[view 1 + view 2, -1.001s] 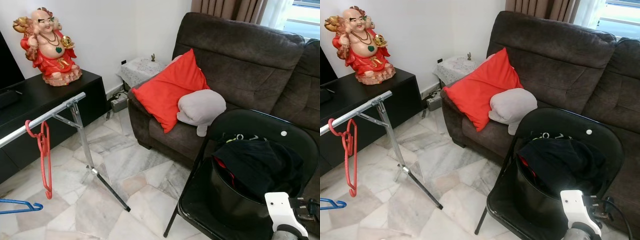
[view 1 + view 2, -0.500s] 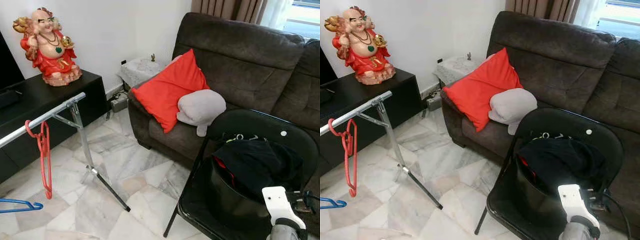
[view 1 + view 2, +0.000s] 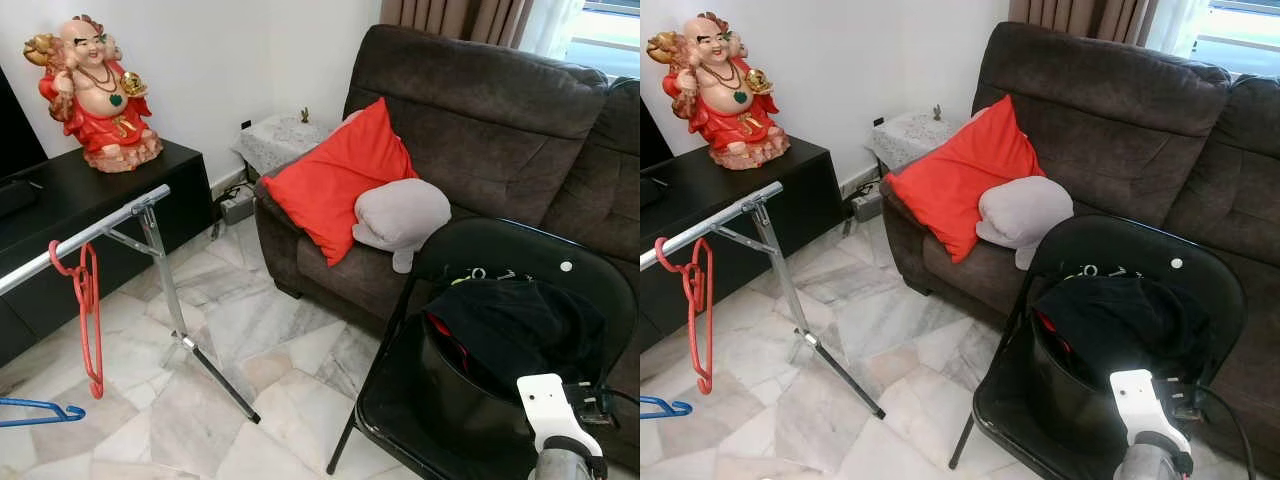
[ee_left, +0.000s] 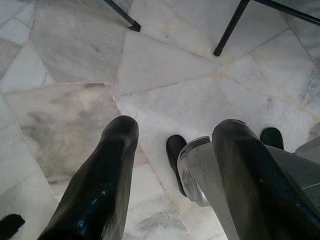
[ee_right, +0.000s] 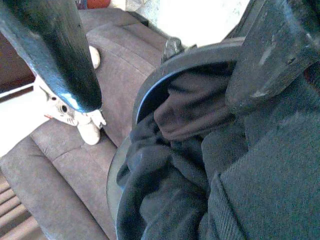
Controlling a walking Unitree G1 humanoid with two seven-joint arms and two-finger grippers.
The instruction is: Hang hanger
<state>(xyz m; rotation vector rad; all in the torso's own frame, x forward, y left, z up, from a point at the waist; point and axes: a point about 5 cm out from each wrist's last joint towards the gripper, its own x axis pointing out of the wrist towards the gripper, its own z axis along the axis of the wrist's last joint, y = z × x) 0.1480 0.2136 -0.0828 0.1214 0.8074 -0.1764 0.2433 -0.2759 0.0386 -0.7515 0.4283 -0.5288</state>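
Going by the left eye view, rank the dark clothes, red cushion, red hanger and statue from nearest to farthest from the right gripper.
1. Dark clothes, on the black chair beside the right gripper.
2. Red cushion, on the sofa.
3. Red hanger, hanging on the rail, far left.
4. Statue, on the black cabinet.

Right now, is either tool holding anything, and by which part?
Nothing is held. The left tool hangs open over the marble floor; the right tool is open beside the dark clothes on the black folding chair.
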